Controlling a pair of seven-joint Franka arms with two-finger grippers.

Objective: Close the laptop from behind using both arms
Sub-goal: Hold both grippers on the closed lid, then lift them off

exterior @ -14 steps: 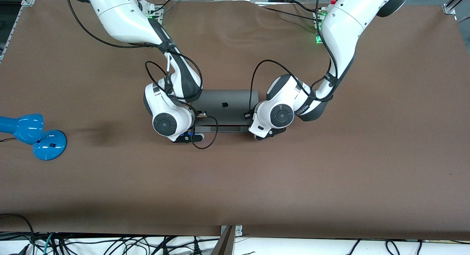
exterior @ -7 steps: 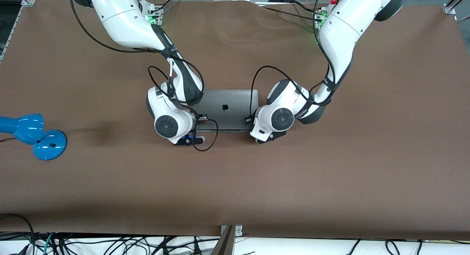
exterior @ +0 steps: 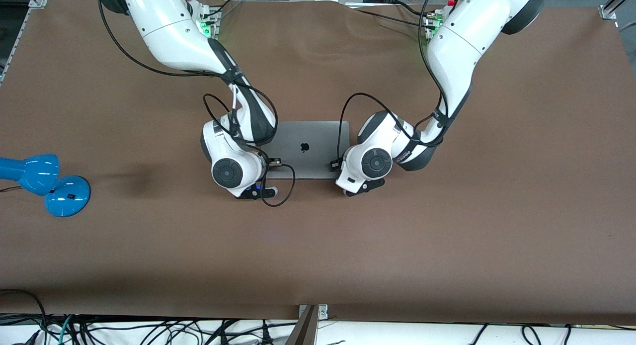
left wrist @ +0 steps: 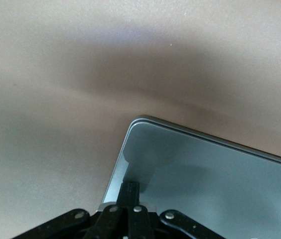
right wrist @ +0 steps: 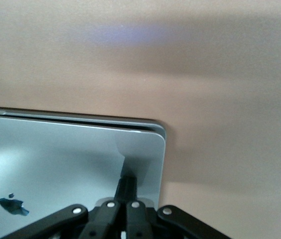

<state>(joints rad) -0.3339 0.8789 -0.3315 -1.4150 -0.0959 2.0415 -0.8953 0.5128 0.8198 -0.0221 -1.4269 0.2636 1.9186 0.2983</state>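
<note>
Brown table (exterior: 447,235), laptop (exterior: 308,136) nearly flat, left hand (left wrist: 130,191) and right hand (right wrist: 126,184) clenched on lid corners.

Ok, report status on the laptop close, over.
Both hands shut, fingertips pressing the laptop lid: left hand at one front corner, right hand at the other. Lid almost flat, thin gap showing at the edge. Blue lamp well clear.

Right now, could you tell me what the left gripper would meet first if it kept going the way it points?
The laptop lid: the left gripper already rests on its corner, jaws shut.
</note>
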